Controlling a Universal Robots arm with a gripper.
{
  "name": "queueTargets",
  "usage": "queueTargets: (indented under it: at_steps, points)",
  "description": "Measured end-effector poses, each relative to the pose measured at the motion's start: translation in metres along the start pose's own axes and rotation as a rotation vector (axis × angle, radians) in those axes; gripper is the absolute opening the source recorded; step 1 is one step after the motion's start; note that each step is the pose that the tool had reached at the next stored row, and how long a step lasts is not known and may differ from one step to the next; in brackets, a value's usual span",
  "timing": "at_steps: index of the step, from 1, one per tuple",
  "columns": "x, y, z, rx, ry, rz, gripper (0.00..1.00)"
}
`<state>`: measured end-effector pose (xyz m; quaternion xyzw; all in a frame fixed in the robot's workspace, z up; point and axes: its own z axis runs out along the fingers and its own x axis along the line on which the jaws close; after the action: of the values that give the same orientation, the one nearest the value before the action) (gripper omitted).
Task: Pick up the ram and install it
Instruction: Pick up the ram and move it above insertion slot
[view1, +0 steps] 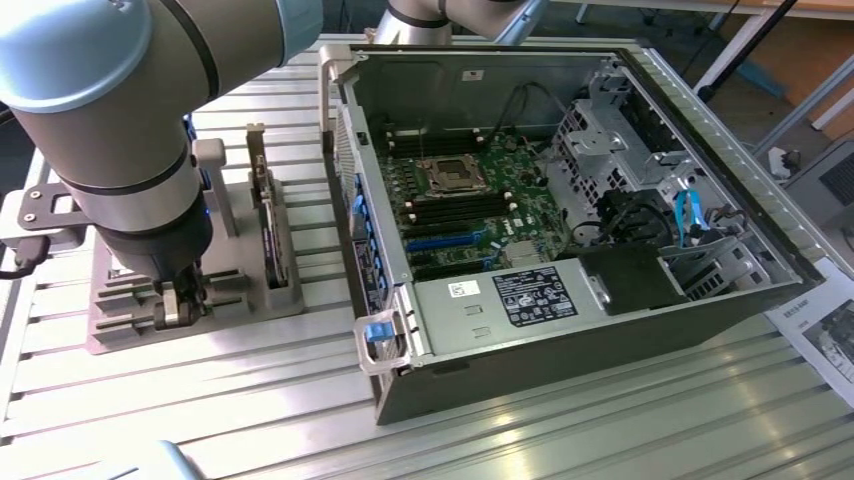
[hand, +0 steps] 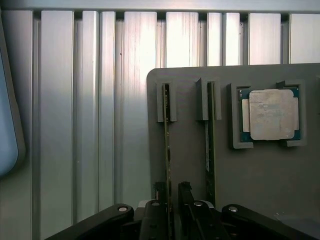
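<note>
Two ram sticks stand on edge in slots of a grey holder (hand: 187, 150). In the wrist view my gripper (hand: 172, 192) straddles one ram (hand: 167, 145), one finger on each side of the thin green strip, with a gap still showing beside it. The other ram (hand: 209, 150) stands parallel in the neighbouring slot, apart from the fingers. The jaws are open and hold nothing. In the exterior view the gripper (view1: 180, 305) is lowered onto the holder (view1: 127, 325) at the exterior view's left.
A square silver processor chip (hand: 271, 114) lies in its recess on the holder. A dark expansion card (view1: 267, 235) stands upright on the holder beside the arm. The open computer case (view1: 747, 190) with its motherboard (view1: 461, 195) lies at the exterior view's right on the slatted aluminium table (view1: 267, 400).
</note>
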<state>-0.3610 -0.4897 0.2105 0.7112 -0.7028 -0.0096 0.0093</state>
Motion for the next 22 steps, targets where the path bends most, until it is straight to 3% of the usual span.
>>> queueTargets:
  at_steps: [7, 9, 22]
  points:
    - [0.0000, 0.0000, 0.0000, 0.0000, 0.0001, 0.000, 0.23]
    - [-0.0001, 0.0000, 0.0000, -0.0001, 0.0001, 0.000, 0.12]
    - [-0.0001, 0.0000, 0.0000, 0.0000, 0.0000, 0.000, 0.12]
